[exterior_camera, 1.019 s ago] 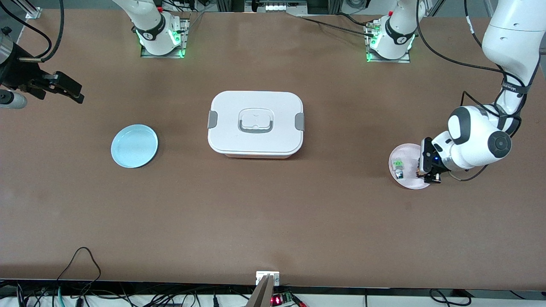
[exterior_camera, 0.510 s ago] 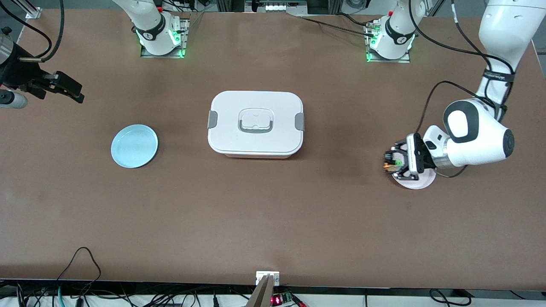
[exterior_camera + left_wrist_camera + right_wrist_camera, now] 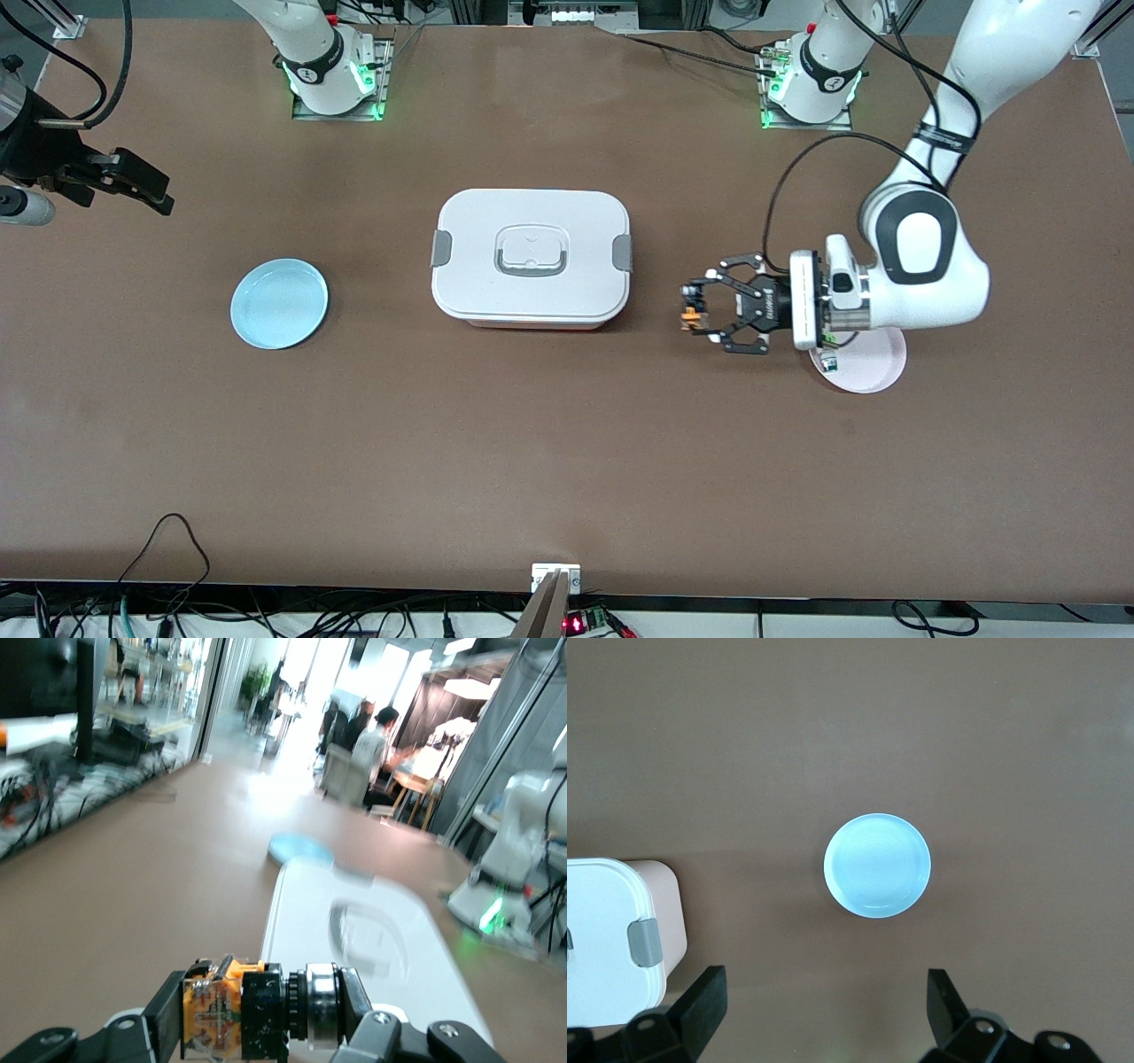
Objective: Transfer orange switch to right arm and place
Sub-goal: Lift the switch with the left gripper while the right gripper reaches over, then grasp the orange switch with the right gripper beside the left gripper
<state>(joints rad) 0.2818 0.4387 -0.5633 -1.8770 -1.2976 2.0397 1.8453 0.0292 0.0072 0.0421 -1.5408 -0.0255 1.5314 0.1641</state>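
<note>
My left gripper (image 3: 693, 311) is shut on the orange switch (image 3: 688, 312), a small part with an orange end, a black middle and a silver knob. It holds the switch sideways in the air over the table between the white box (image 3: 532, 259) and the pink plate (image 3: 877, 370). The left wrist view shows the switch (image 3: 232, 1010) clamped between the fingers. My right gripper (image 3: 142, 184) is open and empty, up in the air over the table edge at the right arm's end. In the right wrist view its jaws (image 3: 824, 997) stand wide apart at the bottom, with the blue plate (image 3: 877, 865) beyond them.
The blue plate (image 3: 279, 303) lies toward the right arm's end. The closed white box with grey latches stands mid-table. A green-and-white part (image 3: 829, 361) lies on the pink plate, partly under the left wrist. Cables run along the table edge nearest the front camera.
My left gripper has lifted the orange switch off the pink plate, turned sideways and moved toward the white box. The right arm has not moved.
</note>
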